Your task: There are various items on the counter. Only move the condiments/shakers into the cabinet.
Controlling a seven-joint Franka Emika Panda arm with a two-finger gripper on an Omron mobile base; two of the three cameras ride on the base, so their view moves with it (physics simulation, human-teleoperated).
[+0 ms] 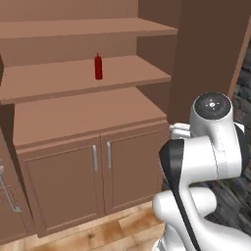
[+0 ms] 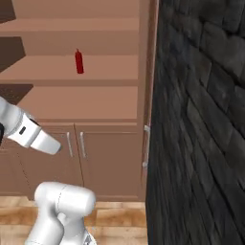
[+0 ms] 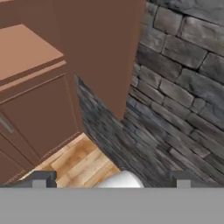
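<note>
Gripper (image 3: 111, 178) tips are sitting wide apart, holding nothing, above the wooden floor (image 3: 83, 162).
The dark red squeeze bottle (image 1: 98, 66) is standing upright on a middle shelf (image 1: 73, 78) of the cabinet (image 1: 63, 176), well apart from the gripper, beside the stone wall (image 2: 201, 119).

Brown cabinet (image 1: 73, 117): red bottle (image 1: 98, 67) upright on middle shelf, alone; lower ledge above doors bare.

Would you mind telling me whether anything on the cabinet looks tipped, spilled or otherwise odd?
Nothing stands out. The dark red squeeze bottle stands upright on a cabinet shelf, and both lower doors look shut.
</note>
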